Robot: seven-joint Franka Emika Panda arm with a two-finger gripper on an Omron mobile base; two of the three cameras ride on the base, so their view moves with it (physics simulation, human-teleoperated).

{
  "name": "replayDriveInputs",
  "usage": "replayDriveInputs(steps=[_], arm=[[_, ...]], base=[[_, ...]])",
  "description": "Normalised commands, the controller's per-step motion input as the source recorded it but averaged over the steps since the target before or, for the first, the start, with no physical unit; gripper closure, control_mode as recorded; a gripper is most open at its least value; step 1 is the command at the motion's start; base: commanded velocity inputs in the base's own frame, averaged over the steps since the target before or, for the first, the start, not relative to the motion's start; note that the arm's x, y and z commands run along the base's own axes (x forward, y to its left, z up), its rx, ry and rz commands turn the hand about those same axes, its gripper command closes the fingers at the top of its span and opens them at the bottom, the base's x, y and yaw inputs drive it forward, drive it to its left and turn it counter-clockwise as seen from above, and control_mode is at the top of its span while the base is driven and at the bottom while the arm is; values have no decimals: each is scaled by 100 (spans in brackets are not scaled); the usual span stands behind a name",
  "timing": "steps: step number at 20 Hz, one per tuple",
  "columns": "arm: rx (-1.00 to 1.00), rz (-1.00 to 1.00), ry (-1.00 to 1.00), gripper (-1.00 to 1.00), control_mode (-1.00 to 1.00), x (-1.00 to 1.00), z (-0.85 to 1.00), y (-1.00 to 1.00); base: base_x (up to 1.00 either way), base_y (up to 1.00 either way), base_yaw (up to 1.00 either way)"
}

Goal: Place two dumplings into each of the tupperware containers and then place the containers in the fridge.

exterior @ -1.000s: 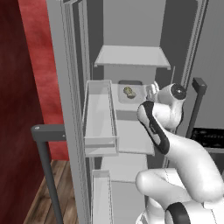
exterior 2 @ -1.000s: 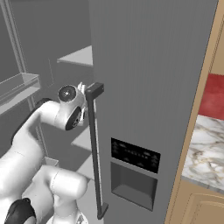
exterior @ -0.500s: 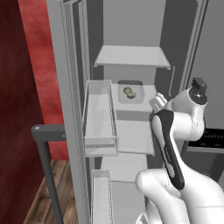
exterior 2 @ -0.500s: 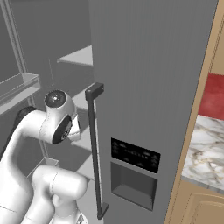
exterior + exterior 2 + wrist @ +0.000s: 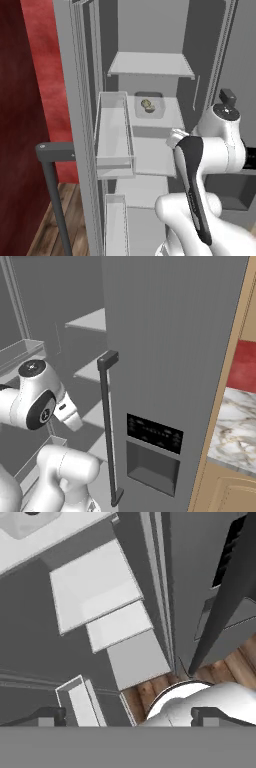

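Left base view: the fridge [image 5: 150,30] stands open across the upper middle of the frame, its left door [image 5: 75,125] swung toward the camera at the left. On the middle shelf [image 5: 172,112], just above frame centre, sits a pale container [image 5: 149,106] with a dumpling [image 5: 147,104] in it (the lump looks like one or perhaps two pieces; too small to tell). A clear door bin [image 5: 114,137] juts from the left door at centre left, beside the shelf and a little below the container. Another shelf [image 5: 150,65] spans the upper middle, and a lower one [image 5: 150,157] lies below centre. The white arm [image 5: 210,150] fills the lower right, well apart from the container.

Right base view: the shut right door [image 5: 170,346] takes up the middle and right, with a dark vertical handle [image 5: 106,426] at centre and a dark dispenser panel [image 5: 152,456] at lower centre. A marbled bench [image 5: 235,426] shows at the right edge. The arm's joint sits at the left edge.

Hand view: the pincer [image 5: 130,716] is at the bottom edge, its two dark tips far apart at lower left and lower right, released, with nothing between them. Pale shelves [image 5: 95,592] step down the upper left, and wood floor [image 5: 235,662] shows at lower right.
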Motion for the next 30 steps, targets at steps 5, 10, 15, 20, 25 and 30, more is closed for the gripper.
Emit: replayDriveInputs(steps=[5, 10, 15, 20, 25, 30], arm=[[-11, 46, 0, -100, -100, -26, 5, -23], [-7, 29, 4, -100, -100, -18, 32, -16], [-18, 5, 4, -100, -100, -34, 39, 1], [-13, 3, 1, -100, -100, -35, 29, -2], [-7, 0, -1, -100, -100, -11, 37, 0], [0, 1, -1, -100, -100, -13, 18, -3]], base=[[0, 0, 0], [0, 0, 0], [0, 0, 0], [0, 0, 0], [0, 0, 0], [0, 0, 0]])
